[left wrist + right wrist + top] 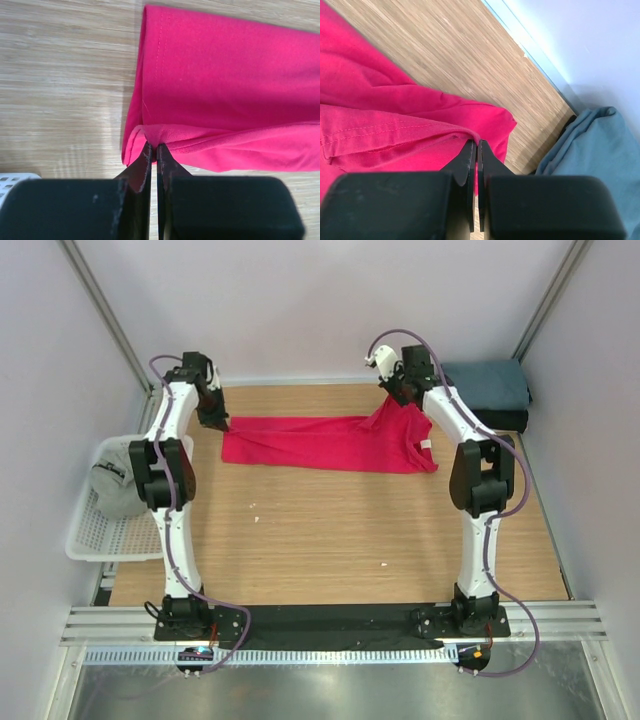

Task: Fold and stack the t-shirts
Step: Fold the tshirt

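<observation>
The crimson-red t-shirt point(320, 443) lies stretched across the far part of the wooden table. My left gripper point(216, 422) is shut on its left edge point(155, 137). My right gripper point(398, 392) is shut on its right edge point(470, 136) and holds that corner lifted off the table. The slate-blue t-shirt point(488, 387) lies folded at the far right, on top of a black one point(505, 420); it also shows in the right wrist view point(592, 155). The light grey t-shirt point(117, 480) lies bunched in the basket on the left.
A white mesh basket point(92, 537) stands off the table's left edge beside the left arm. White walls close the far side and both sides. The table's near half point(330, 540) is bare wood.
</observation>
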Controlling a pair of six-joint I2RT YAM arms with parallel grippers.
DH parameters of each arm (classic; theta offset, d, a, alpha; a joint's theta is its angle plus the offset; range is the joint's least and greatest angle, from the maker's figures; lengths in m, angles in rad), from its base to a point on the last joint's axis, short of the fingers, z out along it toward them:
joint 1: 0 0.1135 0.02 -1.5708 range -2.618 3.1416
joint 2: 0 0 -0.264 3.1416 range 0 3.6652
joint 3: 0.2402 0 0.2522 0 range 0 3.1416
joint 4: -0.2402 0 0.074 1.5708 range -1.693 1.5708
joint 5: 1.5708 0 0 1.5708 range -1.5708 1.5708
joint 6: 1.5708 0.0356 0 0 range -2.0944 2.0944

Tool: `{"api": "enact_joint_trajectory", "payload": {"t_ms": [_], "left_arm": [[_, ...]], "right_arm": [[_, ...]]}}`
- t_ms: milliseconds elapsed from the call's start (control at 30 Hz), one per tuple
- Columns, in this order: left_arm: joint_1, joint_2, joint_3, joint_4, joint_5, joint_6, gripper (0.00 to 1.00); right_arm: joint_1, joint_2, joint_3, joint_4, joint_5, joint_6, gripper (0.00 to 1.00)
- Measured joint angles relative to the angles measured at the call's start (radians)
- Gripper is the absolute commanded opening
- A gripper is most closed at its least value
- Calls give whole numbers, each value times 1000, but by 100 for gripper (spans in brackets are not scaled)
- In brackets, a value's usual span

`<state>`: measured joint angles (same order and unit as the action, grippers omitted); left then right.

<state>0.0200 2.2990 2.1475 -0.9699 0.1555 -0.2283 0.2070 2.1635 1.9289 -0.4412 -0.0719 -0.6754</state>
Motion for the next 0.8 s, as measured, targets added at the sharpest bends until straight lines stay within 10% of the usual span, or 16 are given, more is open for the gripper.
{"api": "enact_joint_trajectory", "payload": {"t_ms": [133,267,367,800], "left_arm": [[0,23,9,-1,-13,-5,0],[0,30,9,-7,-25,2,54],[0,8,-23,11,-22,0,63],[-41,-311,-325,161,58,22,62]], "right_arm": [[0,26,14,0,1,1,5],[0,38,16,1,18,28,32],[0,26,-4,34,37,51,39],[-8,-264,-227,39,55,182,44]]}}
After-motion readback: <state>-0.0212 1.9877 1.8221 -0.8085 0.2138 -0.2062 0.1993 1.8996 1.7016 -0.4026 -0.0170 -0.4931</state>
